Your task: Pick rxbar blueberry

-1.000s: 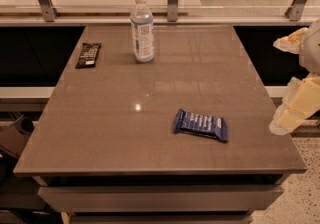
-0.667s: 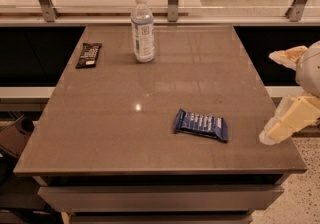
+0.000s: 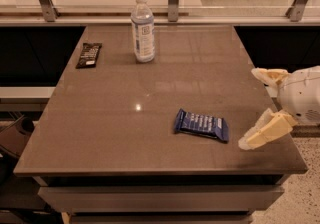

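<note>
Fingers (image 3: pixel 266 132) spread wide, holding nothing; the gripper (image 3: pixel 250 108) sits at the right edge of the table (image 3: pixel 115 133). The rxbar blueberry (image 3: pixel 201 125) lies flat near the front, just beside the lower finger. Recommended: straddle the bar's narrow width, descend level, then close.

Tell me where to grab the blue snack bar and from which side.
Best bet: pinch the blue bar across its narrow width at mid-length, coming straight down. It lies flat on the table, so only the long edges offer purchase. The tool, open at the table's right edge, is to its right.
</note>
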{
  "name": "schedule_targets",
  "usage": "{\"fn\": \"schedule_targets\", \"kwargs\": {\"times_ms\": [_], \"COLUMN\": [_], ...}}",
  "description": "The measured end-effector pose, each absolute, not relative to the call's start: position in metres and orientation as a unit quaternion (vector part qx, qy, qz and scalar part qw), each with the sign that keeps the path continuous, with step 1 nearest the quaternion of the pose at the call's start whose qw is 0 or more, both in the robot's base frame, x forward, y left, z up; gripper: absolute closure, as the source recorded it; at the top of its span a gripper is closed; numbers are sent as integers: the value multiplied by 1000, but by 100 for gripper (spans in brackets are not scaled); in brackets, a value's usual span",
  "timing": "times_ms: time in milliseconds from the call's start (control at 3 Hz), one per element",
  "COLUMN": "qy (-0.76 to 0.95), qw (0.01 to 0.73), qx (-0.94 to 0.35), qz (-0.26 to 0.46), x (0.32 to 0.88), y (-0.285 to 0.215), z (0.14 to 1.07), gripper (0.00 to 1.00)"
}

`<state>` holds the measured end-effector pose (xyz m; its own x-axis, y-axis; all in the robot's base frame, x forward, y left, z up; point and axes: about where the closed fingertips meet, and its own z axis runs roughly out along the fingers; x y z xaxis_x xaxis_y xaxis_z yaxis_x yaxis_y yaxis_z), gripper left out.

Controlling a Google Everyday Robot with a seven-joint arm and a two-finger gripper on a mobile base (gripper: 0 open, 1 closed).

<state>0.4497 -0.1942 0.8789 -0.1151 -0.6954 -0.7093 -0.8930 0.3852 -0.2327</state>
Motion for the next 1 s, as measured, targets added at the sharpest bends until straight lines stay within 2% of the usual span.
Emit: {"fn": "schedule_targets", "kwargs": {"times_ms": [333, 1000], "qy": [722, 706], "qw": [413, 415], "qx": [-530, -536], "qz": [164, 203], "x": [458, 466], "y": [-187, -163], "z": [857, 836], "gripper": [0, 0]}}
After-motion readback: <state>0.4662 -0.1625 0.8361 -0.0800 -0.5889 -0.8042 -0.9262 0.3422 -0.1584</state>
